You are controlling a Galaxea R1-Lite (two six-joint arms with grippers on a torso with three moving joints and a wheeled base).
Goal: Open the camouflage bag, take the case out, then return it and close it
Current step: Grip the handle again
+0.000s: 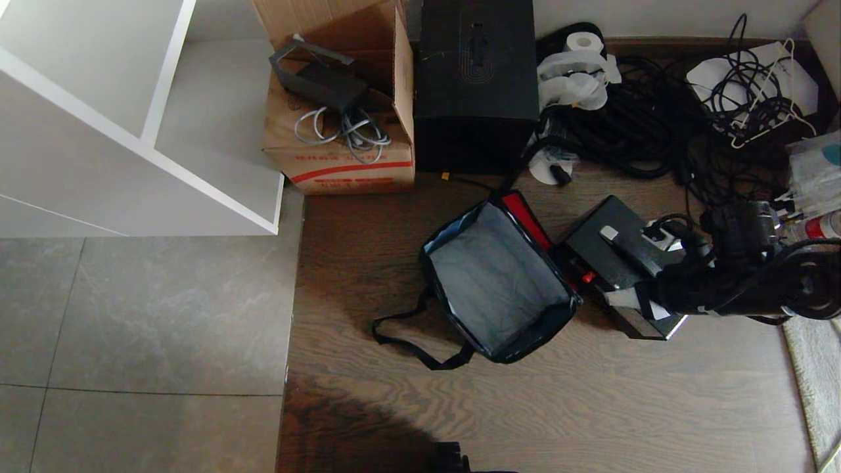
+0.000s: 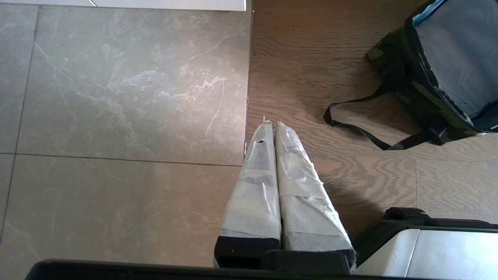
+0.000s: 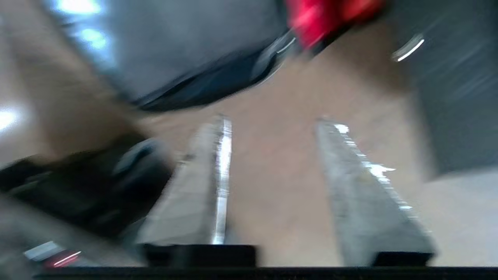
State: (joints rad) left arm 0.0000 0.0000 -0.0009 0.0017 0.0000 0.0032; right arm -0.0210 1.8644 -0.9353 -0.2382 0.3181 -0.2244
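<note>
The camouflage bag [image 1: 499,282] lies open on the wood floor, grey lining up, with a red inner panel [image 1: 525,217] along its right side and a black strap [image 1: 407,341] trailing toward me. The black case [image 1: 601,230] lies flat just right of the bag, its silver-ended handle [image 1: 627,244] and a red latch showing. My right gripper [image 1: 640,305] reaches in from the right over the case's near end. In the right wrist view this gripper [image 3: 272,119] is open and empty above bare floor between the bag [image 3: 175,46] and the case [image 3: 455,97]. My left gripper [image 2: 273,125] is shut, parked left of the bag [image 2: 447,50].
Behind the bag stand a tall black box [image 1: 476,85] and a cardboard box [image 1: 341,151] holding cables. A tangle of black cables [image 1: 657,125] fills the back right. A white shelf unit [image 1: 131,131] sits at the left and a rug edge [image 1: 815,381] at the right.
</note>
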